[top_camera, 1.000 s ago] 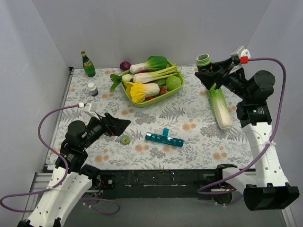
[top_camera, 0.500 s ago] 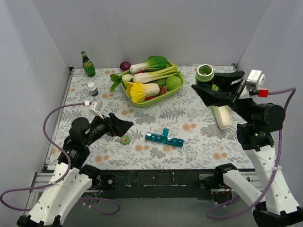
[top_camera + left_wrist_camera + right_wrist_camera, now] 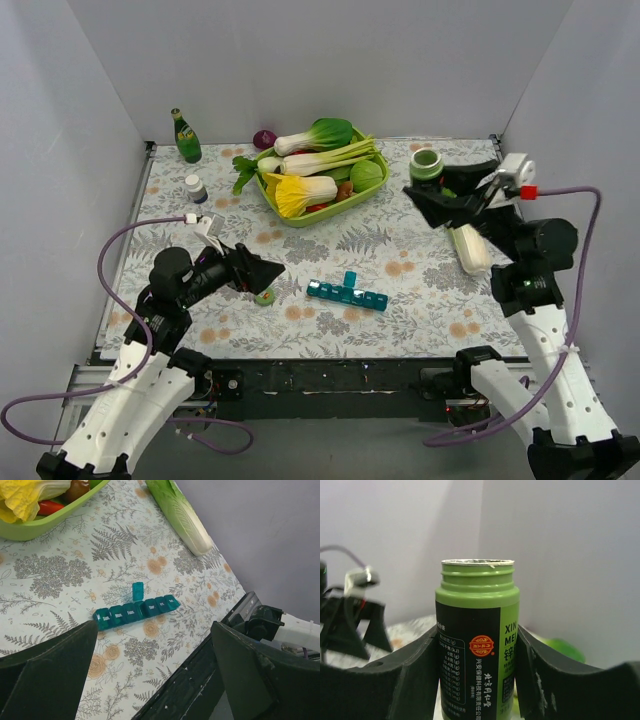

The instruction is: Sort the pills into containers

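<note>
The teal strip of containers (image 3: 347, 294) lies flat at the front centre of the table, with one lid standing open; it also shows in the left wrist view (image 3: 136, 611). My right gripper (image 3: 432, 196) is shut on an uncapped green pill bottle (image 3: 427, 163) and holds it upright above the table's right side; the bottle fills the right wrist view (image 3: 477, 645) between the fingers (image 3: 415, 680). My left gripper (image 3: 264, 272) is open and empty, well above the table just left of the strip, above a small round green cap (image 3: 265, 295). No loose pills show.
A lime-green basket (image 3: 300, 215) of vegetables stands at the back centre. A cabbage (image 3: 468, 245) lies at the right under my right arm. A green glass bottle (image 3: 185, 137), a small white bottle (image 3: 196, 188) and a purple onion (image 3: 264, 138) stand at the back left.
My right arm swung forward and inward with the green bottle, which rose and then came down a little. My left gripper edged right and down toward the green cap.
</note>
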Action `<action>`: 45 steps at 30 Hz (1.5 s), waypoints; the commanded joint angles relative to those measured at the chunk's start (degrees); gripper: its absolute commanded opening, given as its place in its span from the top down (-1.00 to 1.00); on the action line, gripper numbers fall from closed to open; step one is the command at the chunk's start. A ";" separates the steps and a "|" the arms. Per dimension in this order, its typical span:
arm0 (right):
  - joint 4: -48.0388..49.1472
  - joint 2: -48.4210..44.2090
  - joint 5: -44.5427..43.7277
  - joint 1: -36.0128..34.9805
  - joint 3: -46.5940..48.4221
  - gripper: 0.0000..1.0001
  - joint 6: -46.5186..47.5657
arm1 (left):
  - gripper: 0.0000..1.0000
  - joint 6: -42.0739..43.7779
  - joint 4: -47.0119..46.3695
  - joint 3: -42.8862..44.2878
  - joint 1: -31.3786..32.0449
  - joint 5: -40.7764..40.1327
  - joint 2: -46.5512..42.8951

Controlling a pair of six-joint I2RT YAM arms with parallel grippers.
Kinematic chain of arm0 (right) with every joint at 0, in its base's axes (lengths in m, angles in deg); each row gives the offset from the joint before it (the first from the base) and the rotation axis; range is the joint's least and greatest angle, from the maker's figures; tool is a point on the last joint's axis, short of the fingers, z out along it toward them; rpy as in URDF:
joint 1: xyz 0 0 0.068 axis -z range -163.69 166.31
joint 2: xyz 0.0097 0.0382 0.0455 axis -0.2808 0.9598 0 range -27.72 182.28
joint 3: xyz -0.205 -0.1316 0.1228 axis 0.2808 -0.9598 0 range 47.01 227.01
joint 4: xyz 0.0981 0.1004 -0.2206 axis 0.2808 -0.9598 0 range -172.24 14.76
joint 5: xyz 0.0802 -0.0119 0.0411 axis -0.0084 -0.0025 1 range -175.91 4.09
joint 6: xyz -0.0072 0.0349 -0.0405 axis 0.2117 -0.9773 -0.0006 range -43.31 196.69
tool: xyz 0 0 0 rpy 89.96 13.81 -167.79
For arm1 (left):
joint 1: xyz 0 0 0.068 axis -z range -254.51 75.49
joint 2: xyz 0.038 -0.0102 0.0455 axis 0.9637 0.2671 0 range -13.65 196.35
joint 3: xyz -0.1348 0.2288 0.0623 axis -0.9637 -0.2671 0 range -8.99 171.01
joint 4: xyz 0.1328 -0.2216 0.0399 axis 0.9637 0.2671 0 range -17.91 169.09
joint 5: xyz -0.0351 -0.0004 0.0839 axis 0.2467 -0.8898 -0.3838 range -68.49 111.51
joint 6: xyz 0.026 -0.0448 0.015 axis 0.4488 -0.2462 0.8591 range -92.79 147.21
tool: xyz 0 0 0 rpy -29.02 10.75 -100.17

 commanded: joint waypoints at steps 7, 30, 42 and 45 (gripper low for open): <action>-39.69 -3.60 14.59 -11.74 -10.57 0.97 39.76 | -0.96 8.28 -0.67 -0.40 -0.27 2.35 -1.05; -63.82 24.69 -3.94 -20.97 -6.62 0.97 63.78 | -0.96 18.30 -9.20 -4.53 -0.36 -7.83 1.94; -65.66 33.14 -11.60 -23.87 -3.11 0.97 62.02 | -0.96 18.66 -8.67 -4.88 -0.27 -11.10 0.35; -66.63 34.81 -12.48 -24.57 -1.70 0.97 62.02 | -0.96 18.66 -8.67 -4.79 -0.27 -11.10 0.35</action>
